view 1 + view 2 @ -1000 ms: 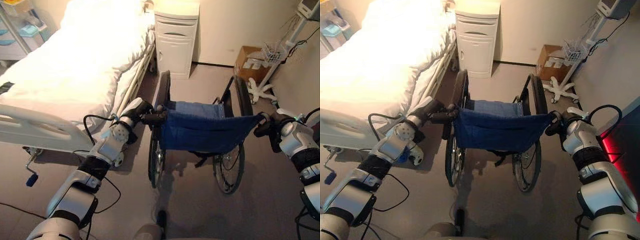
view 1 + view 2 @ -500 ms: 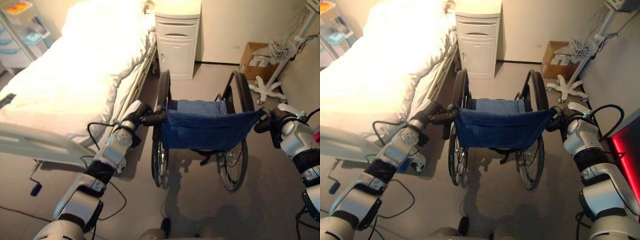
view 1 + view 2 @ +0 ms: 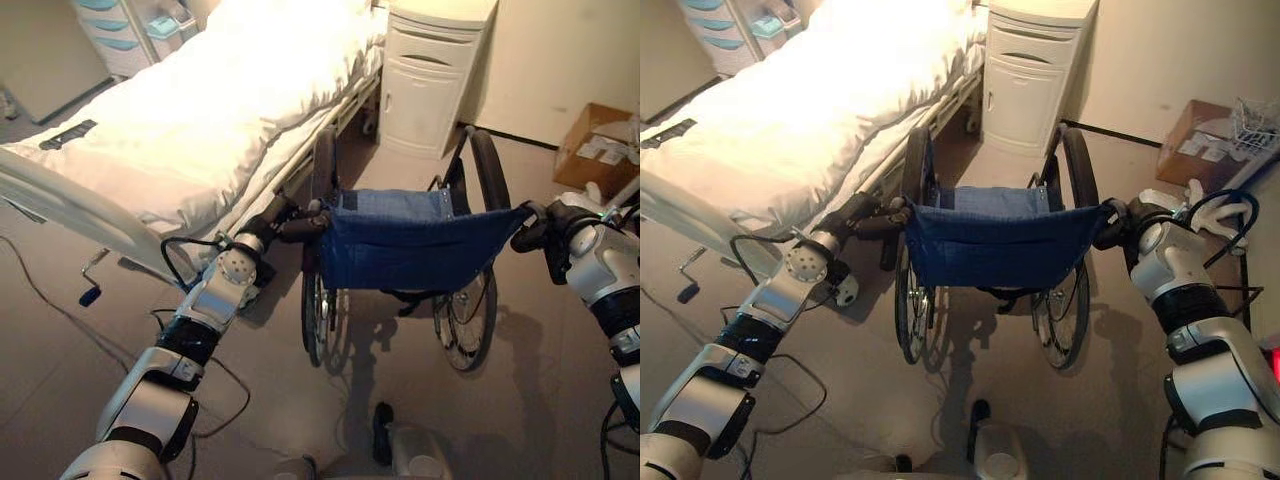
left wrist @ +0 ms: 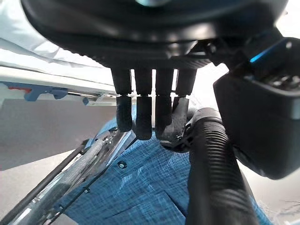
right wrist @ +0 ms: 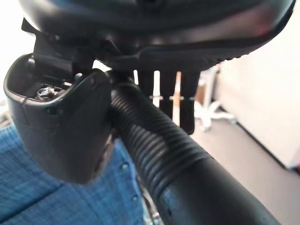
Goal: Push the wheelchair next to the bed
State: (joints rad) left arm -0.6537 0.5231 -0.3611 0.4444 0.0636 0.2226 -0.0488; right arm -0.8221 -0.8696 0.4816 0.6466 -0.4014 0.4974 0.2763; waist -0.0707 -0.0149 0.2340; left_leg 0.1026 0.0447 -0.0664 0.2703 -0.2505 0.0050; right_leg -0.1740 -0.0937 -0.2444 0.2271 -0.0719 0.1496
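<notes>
**Wheelchair almost parked by the bed**

Both hands are on the push grips, and the wheelchair (image 3: 400, 250) is turning left: the left hand (image 3: 283, 216) has its fingers curled round the left grip (image 4: 213, 173), and the right hand (image 3: 1118, 226) is wrapped on the right grip (image 5: 178, 164) (the ribbed rubber shows plainly past each thumb). The chair stands on the floor close beside the bed (image 3: 200, 110), its left wheel (image 3: 318, 290) near the bed's side rail, nose pointing at the cabinet (image 3: 430, 75). I'd say it's nearly there, just a bit more forward.
</notes>
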